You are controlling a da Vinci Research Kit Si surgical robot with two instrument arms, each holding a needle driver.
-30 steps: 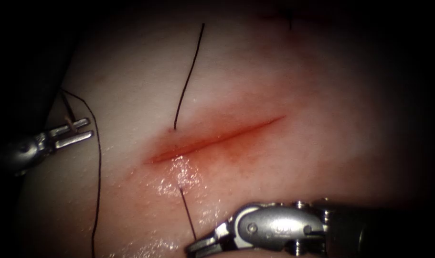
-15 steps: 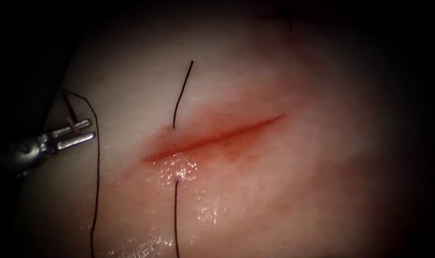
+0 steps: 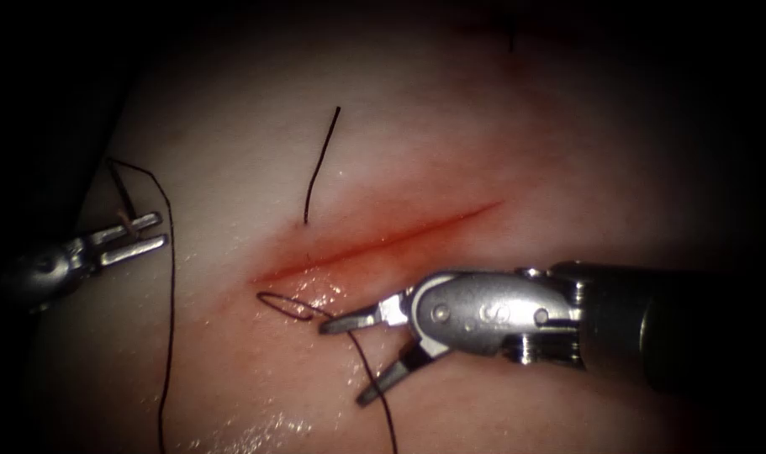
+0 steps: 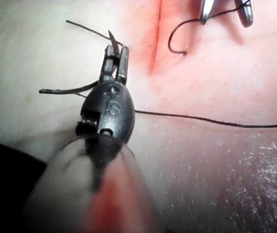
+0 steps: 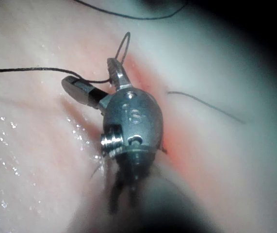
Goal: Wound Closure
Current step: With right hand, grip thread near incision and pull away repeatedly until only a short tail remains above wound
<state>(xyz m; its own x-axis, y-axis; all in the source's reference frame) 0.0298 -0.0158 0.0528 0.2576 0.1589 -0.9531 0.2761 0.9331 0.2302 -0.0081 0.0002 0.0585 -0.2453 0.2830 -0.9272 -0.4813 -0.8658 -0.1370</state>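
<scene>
Needle [image 3: 127, 210] sits in my left tool [image 3: 161, 229], jaws pinched narrow on it, well left of the cut [image 3: 383, 240] and clear of the tissue [image 3: 483, 126]. Can't make out where along its curve I grip; part of the needle is hidden behind the jaws. My right tool [image 3: 342, 364] is just right of the cut's near end, jaws spread wide, gripping nothing. Thread [image 3: 374, 378] runs betw. them, crossing their axis; the right wrist view shows it strung across the gap near the upper jaw's tip, contact unclear. A small loop [image 3: 283, 306] lies just off that tip, toward the left tool. Right tool is far nearer the loop than left. Short tail [image 3: 319, 168] stands on the cut's left side. Long strand [image 3: 171, 319] drops from the needle out of frame.
</scene>
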